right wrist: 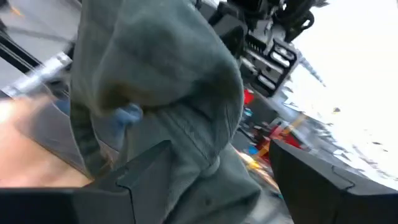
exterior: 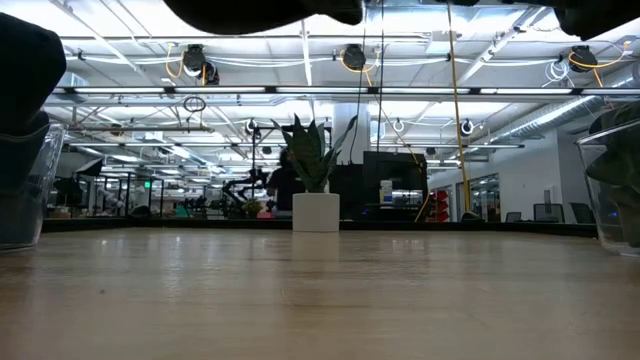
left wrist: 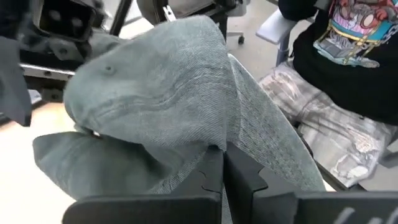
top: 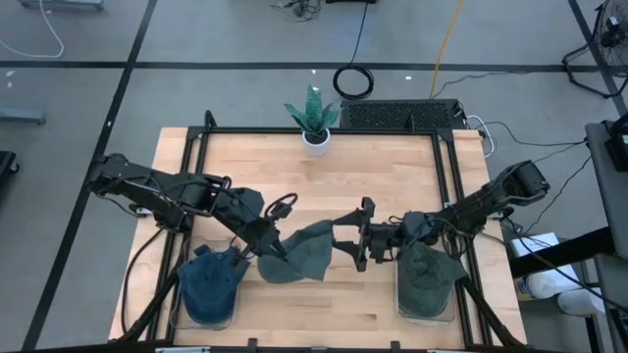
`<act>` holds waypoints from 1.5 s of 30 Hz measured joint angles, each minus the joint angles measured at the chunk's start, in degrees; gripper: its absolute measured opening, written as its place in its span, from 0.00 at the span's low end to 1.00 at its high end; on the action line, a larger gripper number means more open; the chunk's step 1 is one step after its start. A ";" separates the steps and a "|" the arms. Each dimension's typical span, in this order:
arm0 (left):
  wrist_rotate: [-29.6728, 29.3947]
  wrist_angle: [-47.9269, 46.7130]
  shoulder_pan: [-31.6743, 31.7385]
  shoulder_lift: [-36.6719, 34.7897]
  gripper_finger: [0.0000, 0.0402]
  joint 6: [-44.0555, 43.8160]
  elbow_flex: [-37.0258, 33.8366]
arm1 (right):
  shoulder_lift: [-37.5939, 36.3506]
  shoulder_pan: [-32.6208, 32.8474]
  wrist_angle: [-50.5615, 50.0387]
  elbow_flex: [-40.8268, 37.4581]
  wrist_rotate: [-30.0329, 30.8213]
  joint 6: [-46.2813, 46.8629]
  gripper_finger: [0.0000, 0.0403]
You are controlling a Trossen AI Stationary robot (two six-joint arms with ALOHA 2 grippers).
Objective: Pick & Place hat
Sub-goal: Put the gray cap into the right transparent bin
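High view is showing a grey-green hat (top: 299, 253) hanging above mid-table between both arms. The left gripper (top: 278, 248) is pinching one edge with its fingers (left wrist: 239, 177) pressed together on the cloth, while the right gripper (top: 361, 235) is standing with jaws spread beside the other edge, not gripping. The handover looks half done. A blue hat (top: 211, 284) and a green hat (top: 428, 277) are sitting in clear bins; placing is still pending.

Hat (left wrist: 168, 106): grey-green woven cloth, matt, finely ribbed. Tabletop (top: 373, 181): pale wood planks, smooth satin finish. Bins (exterior: 612, 185): clear glossy plastic. Plant pot (top: 316, 143): white, smooth.
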 joint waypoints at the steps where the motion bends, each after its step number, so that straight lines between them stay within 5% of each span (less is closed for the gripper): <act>1: 0.02 -0.10 0.00 0.14 0.01 0.00 -0.01 | 0.00 -0.28 -0.18 0.00 -1.48 1.47 0.64; 12: 0.02 0.28 0.07 0.21 0.01 0.04 -0.07 | -0.02 -3.88 -1.29 0.00 -13.08 11.65 0.63; 18: 0.00 0.44 0.30 0.21 0.01 0.00 -0.07 | -0.03 -5.62 -3.49 0.00 -13.60 12.23 0.57; 30: 2.01 0.84 1.68 0.21 0.01 -0.61 -0.07 | 0.00 -7.51 -12.60 6.32 -22.49 7.71 0.04; 36: 1.98 0.91 1.68 0.21 0.03 -2.13 -0.07 | -0.33 -8.01 -12.29 7.33 -19.57 2.28 0.02; 45: 1.58 1.41 1.68 0.21 0.06 -7.98 -0.05 | -11.36 -2.43 -15.30 7.41 -17.57 -4.01 0.02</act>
